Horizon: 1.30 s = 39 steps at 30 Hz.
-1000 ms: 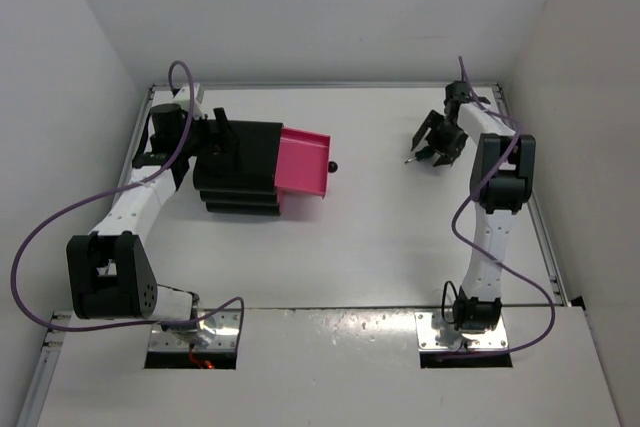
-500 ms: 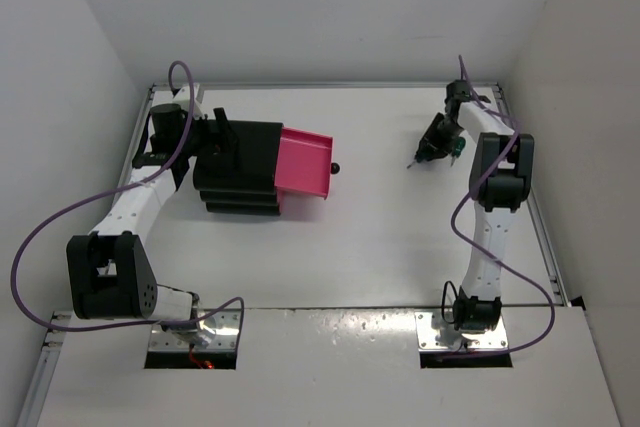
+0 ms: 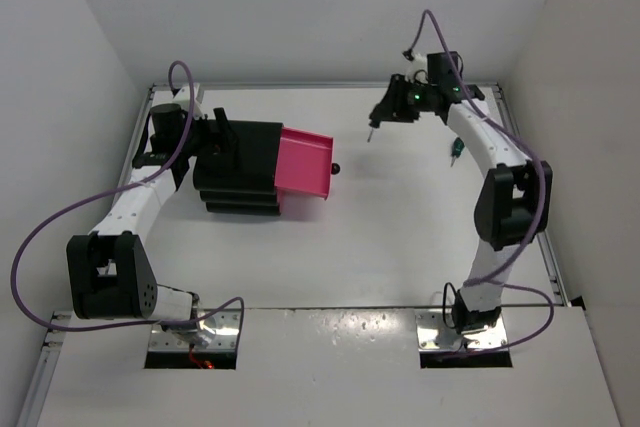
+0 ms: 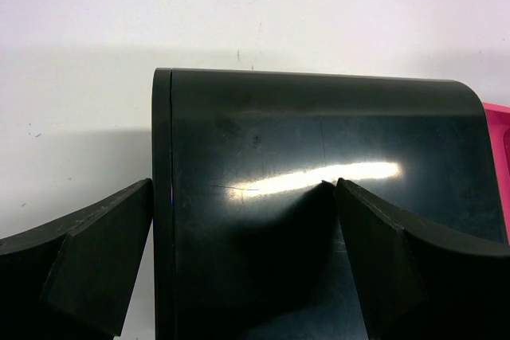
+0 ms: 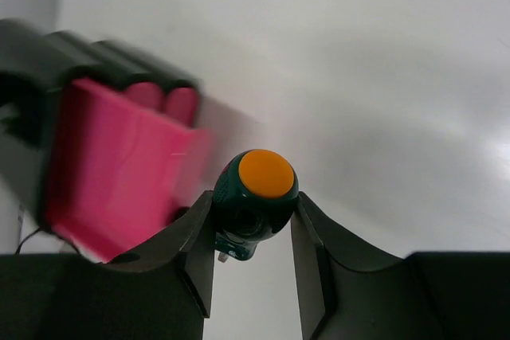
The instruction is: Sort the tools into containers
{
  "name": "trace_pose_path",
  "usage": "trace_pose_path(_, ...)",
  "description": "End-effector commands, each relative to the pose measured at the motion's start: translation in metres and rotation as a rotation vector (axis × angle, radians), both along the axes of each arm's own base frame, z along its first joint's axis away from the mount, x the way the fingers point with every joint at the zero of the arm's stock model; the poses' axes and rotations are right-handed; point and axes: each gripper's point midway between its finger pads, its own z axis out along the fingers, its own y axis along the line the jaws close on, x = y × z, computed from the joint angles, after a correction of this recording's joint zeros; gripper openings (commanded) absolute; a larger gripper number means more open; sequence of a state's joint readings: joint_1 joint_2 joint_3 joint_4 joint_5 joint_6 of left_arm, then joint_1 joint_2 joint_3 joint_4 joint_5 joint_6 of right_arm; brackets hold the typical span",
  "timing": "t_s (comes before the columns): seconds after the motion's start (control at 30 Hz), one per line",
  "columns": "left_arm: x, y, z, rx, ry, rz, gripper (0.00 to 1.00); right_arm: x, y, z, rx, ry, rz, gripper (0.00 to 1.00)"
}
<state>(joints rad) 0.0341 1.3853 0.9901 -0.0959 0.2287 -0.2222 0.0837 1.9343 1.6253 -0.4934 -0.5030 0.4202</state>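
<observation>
1. Bench (image 3: 400, 237) bare between open drawer (image 3: 303, 162) and right arm (image 3: 500, 197): wide lane.
2. Cabinet (image 3: 240, 172) blocks far left; left end effector (image 4: 243, 189) spread wide at its back edge.
3. Drawer juts right, knob (image 3: 334, 167) at tip; open from above.
4. Loose tool (image 3: 453, 154) beside right arm, near wall (image 3: 580, 97).
5. Right end effector (image 5: 253, 205), clamping held tool (image 5: 265, 174), hangs apart from drawer.

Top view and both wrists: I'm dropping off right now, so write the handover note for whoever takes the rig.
Left gripper: open, at the black cabinet's rear end, opposite the drawers; contact unclear.
Right gripper: shut on a green-handled tool with an orange cap, held above the table, right of the cabinet.
Top drawer: pulled out, no tool visible inside. Lower drawers look shut.
Second tool: lying on the table, far right.
Done: drawer open, one tool picked up.
Left: place it in a drawer, then fetch the second tool.
</observation>
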Motion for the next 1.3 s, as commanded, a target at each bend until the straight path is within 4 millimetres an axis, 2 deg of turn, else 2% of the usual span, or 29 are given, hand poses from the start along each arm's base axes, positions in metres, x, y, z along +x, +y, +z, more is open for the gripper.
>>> trace_pose_path(0.0,-0.057,0.009,-0.091,0.070,0.362,-0.001,1.00,-0.006,0.059,0.083,0.079,-0.279,0.212,0.00)
trace_pose_path(0.03,-0.057,0.009,-0.091,0.070,0.362,-0.001,1.00,-0.010,0.076,0.091,0.081,-0.305,0.253,0.00)
trace_pose_path(0.13,-0.057,0.009,-0.091,0.070,0.362,-0.001,1.00,-0.017,0.100,0.101,0.085,-0.322,0.307,0.00)
trace_pose_path(0.17,-0.057,0.009,-0.091,0.070,0.362,-0.001,1.00,-0.023,0.114,0.099,0.078,-0.326,0.350,0.00)
trace_pose_path(0.27,-0.057,0.009,-0.089,0.070,0.362,-0.001,1.00,-0.030,0.139,0.086,0.041,-0.301,0.406,0.00)
trace_pose_path(0.4,-0.057,0.009,-0.089,0.070,0.362,-0.001,1.00,-0.037,0.162,0.065,-0.015,-0.254,0.455,0.00)
trace_pose_path(0.43,-0.057,0.009,-0.089,0.070,0.362,-0.001,1.00,-0.038,0.160,0.057,-0.034,-0.232,0.459,0.00)
trace_pose_path(0.47,-0.057,0.009,-0.089,0.070,0.362,-0.001,1.00,-0.042,0.167,0.045,-0.043,-0.208,0.481,0.00)
trace_pose_path(0.6,-0.057,0.009,-0.089,0.070,0.362,-0.001,1.00,-0.052,0.177,0.031,-0.099,-0.200,0.518,0.02)
trace_pose_path(0.63,-0.057,0.009,-0.089,0.070,0.362,-0.001,1.00,-0.055,0.177,0.021,-0.125,-0.183,0.524,0.06)
trace_pose_path(0.77,-0.057,0.009,-0.089,0.070,0.362,-0.001,1.00,-0.058,0.176,0.013,-0.156,-0.178,0.533,0.10)
trace_pose_path(0.87,-0.057,0.009,-0.092,0.070,0.371,-0.002,1.00,-0.063,0.178,0.008,-0.172,-0.168,0.545,0.21)
trace_pose_path(0.9,-0.057,0.009,-0.092,0.070,0.371,-0.002,1.00,-0.063,0.178,0.008,-0.172,-0.168,0.545,0.34)
trace_pose_path(1.03,-0.057,0.009,-0.092,0.070,0.371,-0.002,1.00,-0.065,0.181,0.007,-0.180,-0.170,0.549,0.51)
trace_pose_path(1.17,-0.057,0.009,-0.092,0.070,0.371,-0.002,1.00,-0.062,0.183,0.017,-0.163,-0.209,0.535,0.61)
trace_pose_path(1.23,-0.057,0.009,-0.092,0.070,0.371,-0.002,1.00,-0.060,0.184,0.032,-0.147,-0.245,0.523,0.61)
trace_pose_path(1.27,-0.057,0.009,-0.092,0.070,0.371,-0.002,1.00,-0.055,0.180,0.050,-0.129,-0.283,0.495,0.61)
